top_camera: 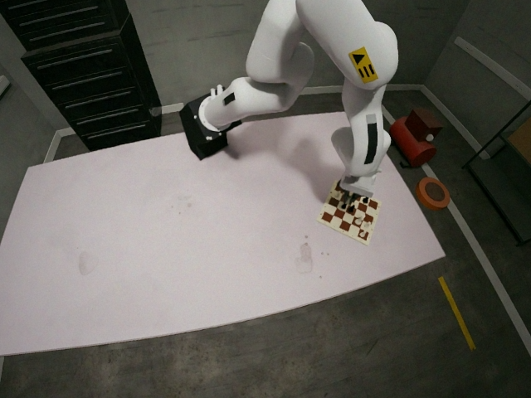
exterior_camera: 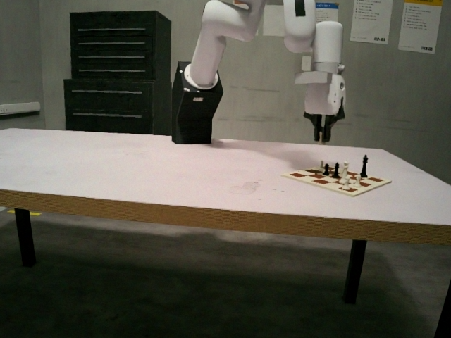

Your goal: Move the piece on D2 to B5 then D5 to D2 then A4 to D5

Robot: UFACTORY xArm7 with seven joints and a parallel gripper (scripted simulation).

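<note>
I see gripper [exterior_camera: 321,135] clamped on small pale piece [exterior_camera: 320,137], hanging upright, well above chessboard [exterior_camera: 337,180]; target square lies straight below-ish, square letters too small to read, so I go down slow

On the one table [exterior_camera: 109,163] lies one chessboard [exterior_camera: 378,180], and on it I count three black pieces [exterior_camera: 363,166] and four white pieces [exterior_camera: 345,167] – a fifth pale piece [exterior_camera: 320,137] is held up in the one gripper [exterior_camera: 321,135]. There are one arm [exterior_camera: 328,39], two stacked black drawer cabinets [exterior_camera: 116,39], one orange tape roll [top_camera: 433,193] and one red tank [top_camera: 411,143].
</note>
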